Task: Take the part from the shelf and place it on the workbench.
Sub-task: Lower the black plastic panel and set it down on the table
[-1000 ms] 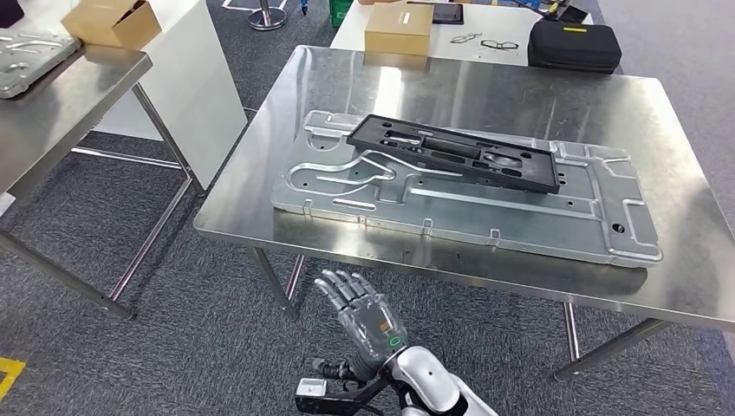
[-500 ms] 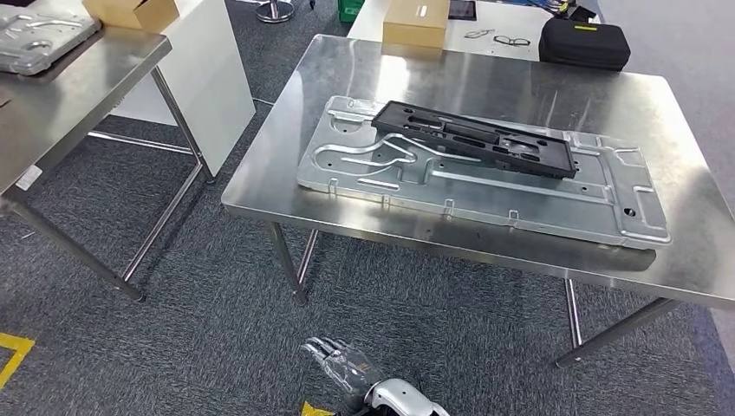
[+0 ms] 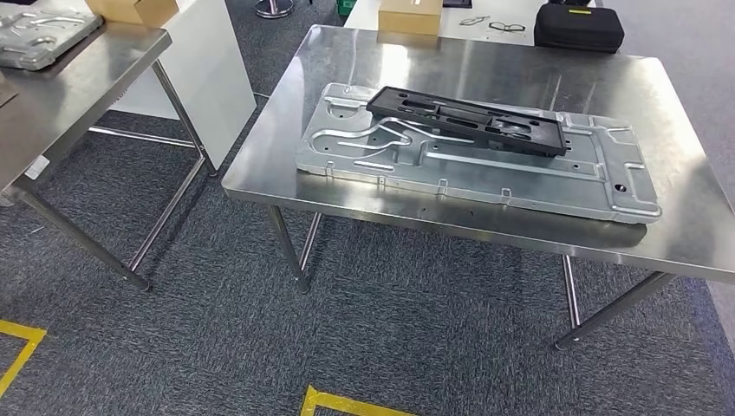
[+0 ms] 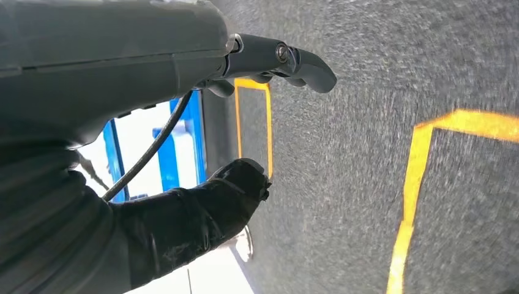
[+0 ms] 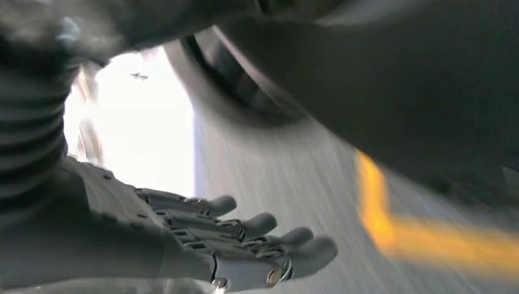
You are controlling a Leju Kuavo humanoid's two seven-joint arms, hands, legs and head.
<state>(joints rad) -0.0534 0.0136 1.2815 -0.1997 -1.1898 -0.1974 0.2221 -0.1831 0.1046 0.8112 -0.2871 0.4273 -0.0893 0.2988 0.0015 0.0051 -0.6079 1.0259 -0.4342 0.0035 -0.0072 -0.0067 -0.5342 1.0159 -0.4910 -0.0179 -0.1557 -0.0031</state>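
A long black plastic part [image 3: 468, 121] lies flat on a large stamped silver plate [image 3: 485, 178], which rests on the steel workbench [image 3: 511, 69] ahead of me. Both my arms hang low over the grey carpet. In the left wrist view my left hand [image 4: 153, 73] has its thumb [image 4: 202, 208] and fingers [image 4: 287, 61] apart, with nothing between them. The right wrist view is blurred. There my right hand [image 5: 202, 239] has its fingers stretched out side by side and holds nothing.
A second steel table [image 3: 78, 78] stands at the left with a silver stamped part [image 3: 39, 30] and a cardboard box [image 3: 130, 9]. Behind the workbench are another cardboard box [image 3: 409, 17], a black case [image 3: 578, 26] and glasses [image 3: 488, 24]. Yellow tape [image 3: 347, 403] marks the carpet.
The hand seen raised in front of the workbench a second ago has dropped out of the head view. The camera has shifted, so the workbench now sits a little higher in the picture.
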